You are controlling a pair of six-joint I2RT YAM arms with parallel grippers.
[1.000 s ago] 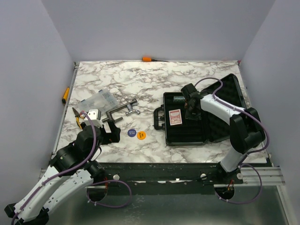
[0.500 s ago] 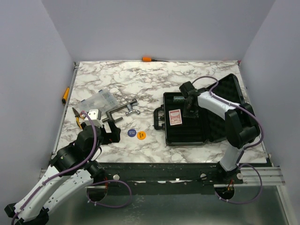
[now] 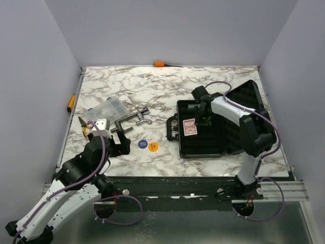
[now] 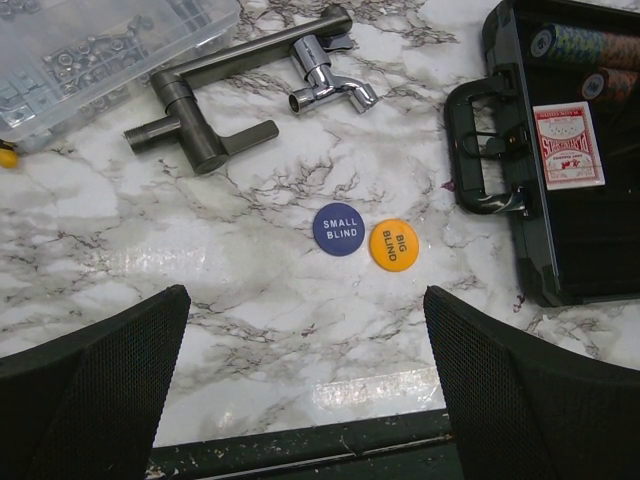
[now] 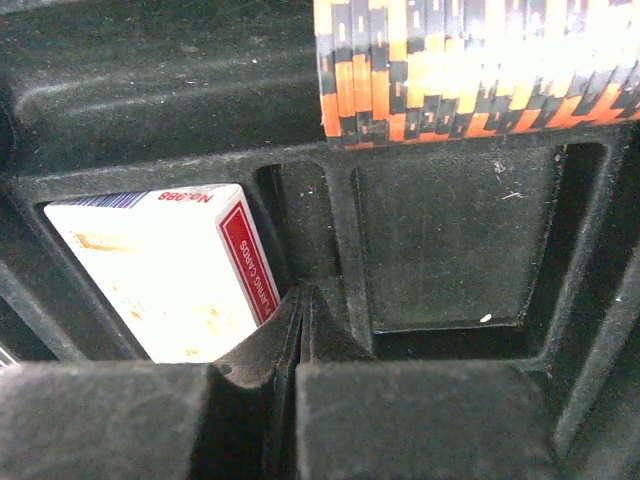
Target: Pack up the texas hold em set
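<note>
Right gripper [image 5: 302, 312]: seen closed, empty, inside the case [image 3: 204, 149] beside the deck [image 5: 170, 270].
Left gripper [image 4: 303, 300]: held wide open, left of the case.
Blue disc [image 4: 338, 229], orange disc [image 4: 394, 245]: laid left of the case.

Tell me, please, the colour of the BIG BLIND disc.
The round disc is orange; clearest in left wrist view.

The tabletop [image 3: 152, 86] is white marble with grey veins. On its left part lies a clear box [image 3: 105, 110], and just right of it a grey faucet [image 3: 131, 121]. Nearer to the front, a blue disc [image 3: 143, 145] and an orange disc [image 3: 153, 147] lie side by side. On the right part lies an open black case [image 3: 203, 146].
</note>
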